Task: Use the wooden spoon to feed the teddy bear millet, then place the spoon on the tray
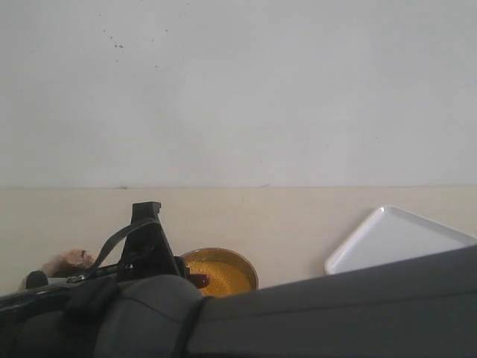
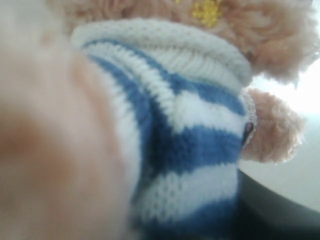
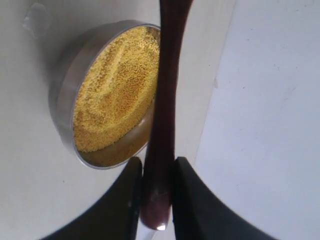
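My right gripper (image 3: 157,162) is shut on the end of the wooden spoon's (image 3: 165,90) dark handle. The handle runs out over the rim of the steel bowl (image 3: 62,110), which is heaped with yellow millet (image 3: 117,85). The spoon's oval end is out of frame. The teddy bear's striped shirt (image 2: 190,145) fills the left wrist view, with a few yellow grains (image 2: 206,11) on its fur. One dark finger (image 2: 285,210) lies against the shirt and the other is hidden. In the exterior view the bear's fur (image 1: 68,261) peeks out at far left, and a piece of the spoon (image 1: 200,280) shows in front of the millet (image 1: 222,276).
The white tray (image 1: 395,239) lies to the right of the bowl (image 1: 250,267). A dark arm (image 1: 313,317) crosses the whole foreground and hides the near table. A black gripper body (image 1: 149,242) rises just left of the bowl. A pale wall stands behind the table.
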You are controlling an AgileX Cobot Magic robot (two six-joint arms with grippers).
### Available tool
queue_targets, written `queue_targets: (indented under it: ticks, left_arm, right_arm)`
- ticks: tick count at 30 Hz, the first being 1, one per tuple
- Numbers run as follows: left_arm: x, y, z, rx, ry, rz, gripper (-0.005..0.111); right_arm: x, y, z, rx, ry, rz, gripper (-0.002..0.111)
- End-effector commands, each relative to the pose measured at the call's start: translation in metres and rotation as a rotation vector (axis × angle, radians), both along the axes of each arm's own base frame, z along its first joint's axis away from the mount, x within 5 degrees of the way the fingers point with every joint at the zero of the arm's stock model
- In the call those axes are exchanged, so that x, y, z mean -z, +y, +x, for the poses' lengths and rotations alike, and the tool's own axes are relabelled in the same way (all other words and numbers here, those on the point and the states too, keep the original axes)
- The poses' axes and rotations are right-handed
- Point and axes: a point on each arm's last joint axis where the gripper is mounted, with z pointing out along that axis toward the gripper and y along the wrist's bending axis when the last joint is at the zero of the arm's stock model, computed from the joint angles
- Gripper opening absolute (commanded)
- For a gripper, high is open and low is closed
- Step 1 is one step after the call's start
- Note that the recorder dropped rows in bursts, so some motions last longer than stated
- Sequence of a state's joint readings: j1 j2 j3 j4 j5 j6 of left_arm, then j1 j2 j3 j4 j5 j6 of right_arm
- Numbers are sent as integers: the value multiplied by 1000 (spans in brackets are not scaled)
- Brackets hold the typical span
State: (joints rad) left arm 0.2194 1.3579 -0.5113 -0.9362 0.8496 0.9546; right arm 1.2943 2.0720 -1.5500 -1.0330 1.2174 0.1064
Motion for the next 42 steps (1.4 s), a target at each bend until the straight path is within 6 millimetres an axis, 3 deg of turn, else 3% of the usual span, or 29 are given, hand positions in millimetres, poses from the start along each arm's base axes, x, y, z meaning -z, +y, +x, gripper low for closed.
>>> queue_targets:
  ticks: [1, 19, 33, 42]
  left_arm:
    - [-2, 0, 0, -6, -9, -14, 6]
    - [-2, 0, 0, -6, -9, -14, 6]
    - [-2, 0, 0, -6, -9, -14, 6]
    - [-2, 0, 0, -5, -8, -15, 6]
  right_arm:
    - [-10, -1, -3, 9, -18, 42, 0]
    - [-28, -1, -11, 25, -70, 150, 0]
    - [-27, 2, -14, 7, -80, 139, 0]
    - [-23, -11, 9, 88, -33, 130, 0]
